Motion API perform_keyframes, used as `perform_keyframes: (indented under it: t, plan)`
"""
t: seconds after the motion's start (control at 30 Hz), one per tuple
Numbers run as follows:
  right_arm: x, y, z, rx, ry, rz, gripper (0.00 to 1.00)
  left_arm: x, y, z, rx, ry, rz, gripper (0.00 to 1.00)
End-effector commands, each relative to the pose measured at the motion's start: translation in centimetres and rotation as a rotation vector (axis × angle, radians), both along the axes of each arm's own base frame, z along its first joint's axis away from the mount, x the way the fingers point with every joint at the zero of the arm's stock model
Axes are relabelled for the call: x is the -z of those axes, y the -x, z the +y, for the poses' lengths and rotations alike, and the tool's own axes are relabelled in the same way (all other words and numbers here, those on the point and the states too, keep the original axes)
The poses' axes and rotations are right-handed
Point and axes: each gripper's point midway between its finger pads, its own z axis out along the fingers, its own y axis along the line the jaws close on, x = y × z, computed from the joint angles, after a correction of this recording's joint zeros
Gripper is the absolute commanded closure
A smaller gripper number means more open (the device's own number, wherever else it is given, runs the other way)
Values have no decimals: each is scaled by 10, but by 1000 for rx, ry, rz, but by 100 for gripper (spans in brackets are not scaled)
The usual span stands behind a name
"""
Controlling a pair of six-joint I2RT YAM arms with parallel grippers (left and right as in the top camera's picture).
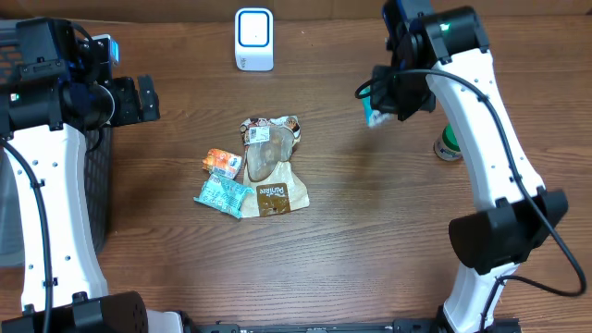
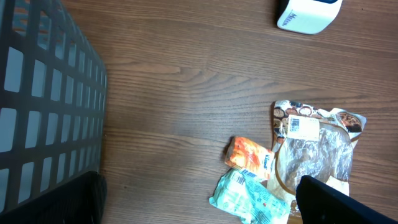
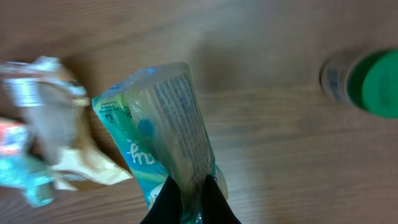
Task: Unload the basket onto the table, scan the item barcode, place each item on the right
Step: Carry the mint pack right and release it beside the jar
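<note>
- Teal packet [image 1: 372, 118] hangs pinched in the right gripper [image 1: 381, 107] in the overhead view. The white scanner [image 1: 253, 39] sits well off to one side of that hand, and a green-capped bottle [image 1: 450, 143] stands near its other side. The left gripper [image 1: 148, 97] is empty, its jaws wide apart.
- Left wrist view: a pile of packets [image 2: 298, 155] lies ahead between its spread fingers, with a mesh basket [image 2: 50, 93] beside one finger.
- Right wrist view: the fingers [image 3: 168, 199] clamp only one thin edge of the packet, which stretches crumpled beyond them. The slick film could slip out on the way over, or its creases and facing could stop the scanner reading it.
</note>
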Motion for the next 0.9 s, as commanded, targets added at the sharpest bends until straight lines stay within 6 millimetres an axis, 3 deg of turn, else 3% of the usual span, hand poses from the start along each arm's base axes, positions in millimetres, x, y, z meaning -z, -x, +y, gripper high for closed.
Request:
perform_keyframes:
  t: [0.0,0.2,0.37,0.77,0.87]
  plan:
    - [33,5,-19,81,10,81,96,-10,-2,0,13,-18,-27,1]
    - [92,22,-49,150,34,193,96,-10,-2,0,14,-17,-27,0]
    - [118,32,-72,184,75,233,96,-10,-2,0,14,-18,-27,0]
    - [121,41,-102,131,229,253,86,-10,-2,1,13,-17,-27,1]
    - [121,41,-102,135,228,253,66,-10,-2,1,12,-18,-27,1]
